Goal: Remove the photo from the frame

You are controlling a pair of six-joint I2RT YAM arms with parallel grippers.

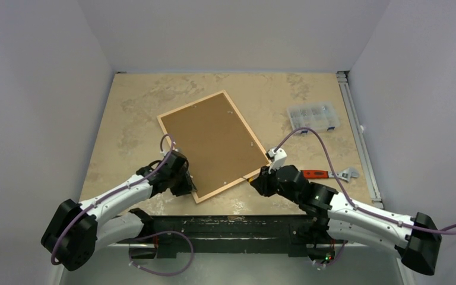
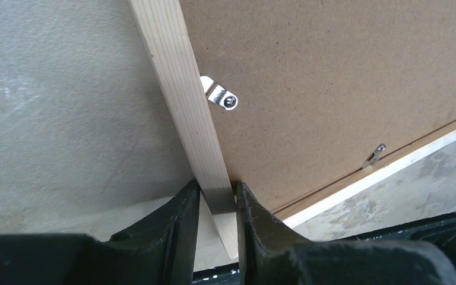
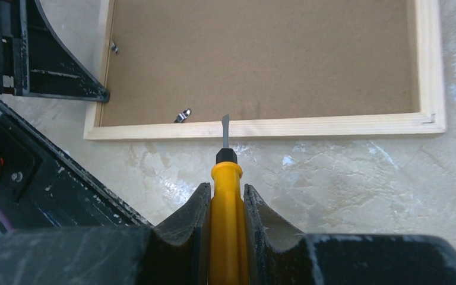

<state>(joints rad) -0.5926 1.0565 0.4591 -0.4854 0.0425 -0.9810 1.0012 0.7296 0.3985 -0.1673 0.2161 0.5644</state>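
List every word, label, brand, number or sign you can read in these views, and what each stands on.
None can be read.
The frame rails and the brown backing board are blank.
The screwdriver has no print on its yellow handle.
The parts box and the wrench are too small to show any marking.

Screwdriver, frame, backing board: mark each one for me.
screwdriver (image 3: 228, 178), right wrist view, on the yellow handle.
frame (image 3: 309, 126), right wrist view, on the near wooden rail.
backing board (image 1: 213, 141), top view, on its brown middle.
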